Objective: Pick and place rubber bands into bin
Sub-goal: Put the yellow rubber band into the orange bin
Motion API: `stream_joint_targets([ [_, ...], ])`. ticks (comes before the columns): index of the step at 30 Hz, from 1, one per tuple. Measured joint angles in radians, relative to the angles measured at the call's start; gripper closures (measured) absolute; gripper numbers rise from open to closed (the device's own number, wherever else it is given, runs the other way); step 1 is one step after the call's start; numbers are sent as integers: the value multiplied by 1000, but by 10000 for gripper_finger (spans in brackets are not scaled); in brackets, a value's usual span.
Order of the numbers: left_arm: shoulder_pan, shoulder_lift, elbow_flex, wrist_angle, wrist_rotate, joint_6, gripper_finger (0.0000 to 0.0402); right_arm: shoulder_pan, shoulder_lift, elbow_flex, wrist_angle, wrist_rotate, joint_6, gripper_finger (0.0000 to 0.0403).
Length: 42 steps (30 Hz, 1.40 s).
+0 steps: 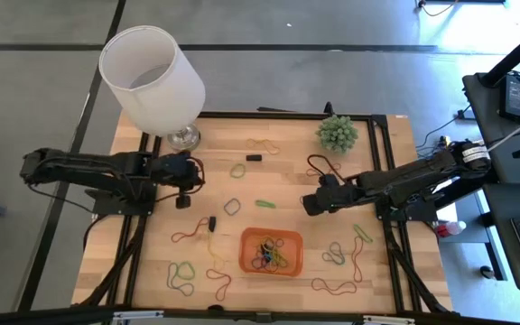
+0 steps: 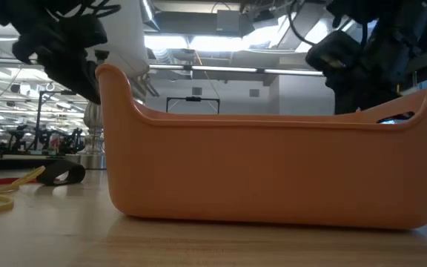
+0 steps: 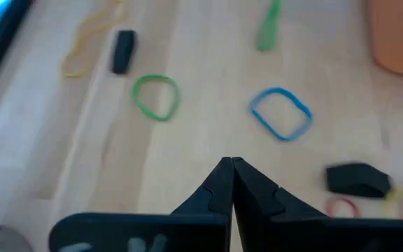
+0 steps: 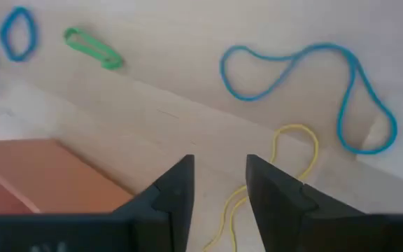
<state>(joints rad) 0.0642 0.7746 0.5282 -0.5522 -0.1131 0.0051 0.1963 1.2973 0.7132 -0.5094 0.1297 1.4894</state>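
The orange bin [image 1: 287,236] sits near the table's near edge, with several rubber bands [image 1: 269,255] inside it. In the low view its wall [image 2: 273,170] fills the picture. Loose bands lie spread over the wood: a green one [image 3: 156,96], a blue one [image 3: 280,113], a long blue one [image 4: 306,77] and a yellow one [image 4: 292,150]. My left gripper [image 1: 185,187] [image 3: 231,166] hovers left of the bin, shut and empty. My right gripper [image 1: 309,204] [image 4: 219,171] hovers just beyond the bin's far right corner, open and empty.
A white lampshade on a glass base [image 1: 152,77] stands at the far left corner, and a small green plant [image 1: 338,133] stands far right. Small black pieces [image 3: 122,50] [image 3: 355,180] lie among the bands. More bands lie near the near edge [image 1: 181,275] [image 1: 334,287].
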Motion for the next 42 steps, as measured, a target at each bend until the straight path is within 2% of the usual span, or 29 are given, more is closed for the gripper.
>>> stream_joint_targets([
  [5,31,-17,-27,30,-72,30,400,4,76,70,-82,-24,80,271],
  [10,58,-10,-28,34,-76,69,398,30,188,163,-128,-38,104,271],
  [16,82,-3,-28,37,-76,64,401,54,332,287,-292,-39,157,271],
  [18,84,-3,-28,32,-76,60,399,59,370,314,-286,-48,161,271],
  [29,84,-2,-28,33,-76,61,398,126,486,335,-289,-91,330,271],
  [35,84,-3,-28,33,-76,60,400,165,517,323,-271,-90,365,272],
  [38,84,-3,-28,34,-76,60,398,174,521,306,-250,-91,364,290],
  [42,84,-3,-28,40,-74,58,400,182,516,302,-246,-87,363,351],
])
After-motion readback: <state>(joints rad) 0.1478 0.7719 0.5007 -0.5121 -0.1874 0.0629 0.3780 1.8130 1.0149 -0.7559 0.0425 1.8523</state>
